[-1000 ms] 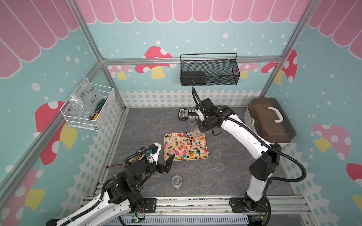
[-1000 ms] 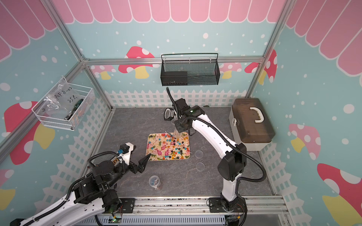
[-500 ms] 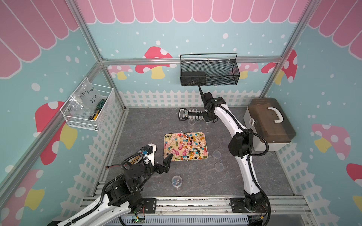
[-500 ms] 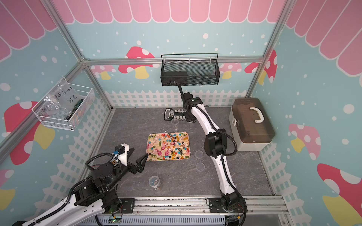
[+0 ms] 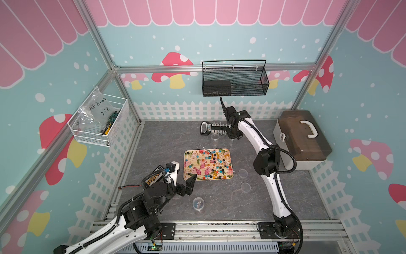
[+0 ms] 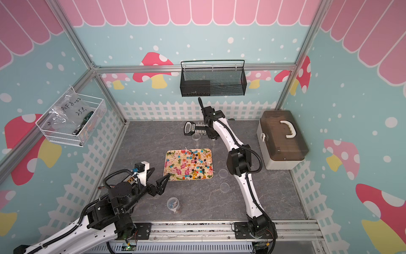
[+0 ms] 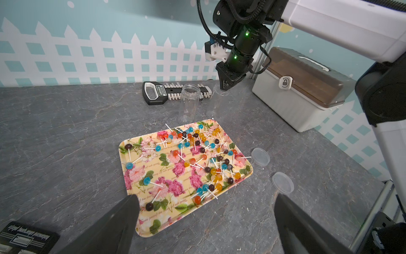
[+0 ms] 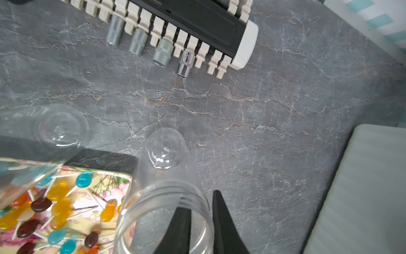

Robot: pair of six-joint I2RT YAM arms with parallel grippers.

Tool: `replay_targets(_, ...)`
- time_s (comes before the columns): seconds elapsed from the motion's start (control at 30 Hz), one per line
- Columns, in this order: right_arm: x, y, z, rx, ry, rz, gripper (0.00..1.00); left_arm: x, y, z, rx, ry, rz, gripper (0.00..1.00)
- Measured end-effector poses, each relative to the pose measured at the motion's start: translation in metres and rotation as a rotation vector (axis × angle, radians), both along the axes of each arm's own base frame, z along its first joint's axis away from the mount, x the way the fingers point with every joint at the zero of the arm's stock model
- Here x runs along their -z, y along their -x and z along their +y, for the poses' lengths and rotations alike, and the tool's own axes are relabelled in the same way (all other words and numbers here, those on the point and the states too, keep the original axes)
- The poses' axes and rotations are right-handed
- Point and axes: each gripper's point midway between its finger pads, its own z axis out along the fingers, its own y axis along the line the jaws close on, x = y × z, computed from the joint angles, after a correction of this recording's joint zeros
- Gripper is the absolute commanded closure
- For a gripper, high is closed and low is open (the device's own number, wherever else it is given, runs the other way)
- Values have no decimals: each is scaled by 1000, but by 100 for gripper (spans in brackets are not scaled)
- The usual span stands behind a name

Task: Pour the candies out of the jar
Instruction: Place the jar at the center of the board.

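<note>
Candies [image 5: 208, 163], small lollipops in blue, orange, red, black and yellow, lie scattered over the flowered tray [image 5: 185, 162] in both top views. An empty clear jar [image 8: 164, 198] stands upright on the stone floor just past the tray's far right corner. My right gripper [image 8: 198, 200] points down over its mouth, one finger inside the rim and one outside, jaws slightly apart and not pinching the wall. A second empty jar [image 7: 189, 103] stands beside it. My left gripper [image 7: 204, 211] is wide open and empty, hovering at the tray's near left corner.
A third clear jar [image 5: 198, 204] with a few bits inside stands near the front. Two clear lids [image 5: 243, 173] [image 5: 245, 187] lie right of the tray. A socket holder [image 5: 214, 128] lies behind the jars. A brown-lidded toolbox [image 5: 303, 137] sits at the right wall.
The right arm drew back from above the tray's far edge to the floor behind it; the jar now stands upright and the jaws have parted. The left arm barely shifted.
</note>
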Motion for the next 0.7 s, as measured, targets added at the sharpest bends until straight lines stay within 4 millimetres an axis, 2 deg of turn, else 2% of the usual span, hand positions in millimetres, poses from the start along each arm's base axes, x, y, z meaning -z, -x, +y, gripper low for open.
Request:
replay_targets(0.07,1,1,-1,-1,3,5,58,-1,0,0,-1,5,0,1)
replay_targets(0.17,-2,1,-2,-4,13,-1,53,0,0,0,0,9,4,1)
replay_targets(0.3,-23,0,-8,-7,30,-44,48,-2,1,-1,3,28,13,1)
replay_targets(0.4,-60,3,-10,-19,12,-110,46,-2,2,1,-5,42,28,1)
replay_targets(0.5,-114,17,-9,-50,-49,-197,44,-2,-1,5,-19,68,47,1)
replay_targets(0.6,-170,54,-5,-117,-119,-285,43,-2,-7,12,-47,116,74,1)
replay_targets(0.67,-194,86,6,-187,-170,-334,42,-1,-15,19,-85,155,102,1)
replay_targets(0.7,-203,109,16,-243,-205,-355,41,0,-20,24,-107,180,124,1)
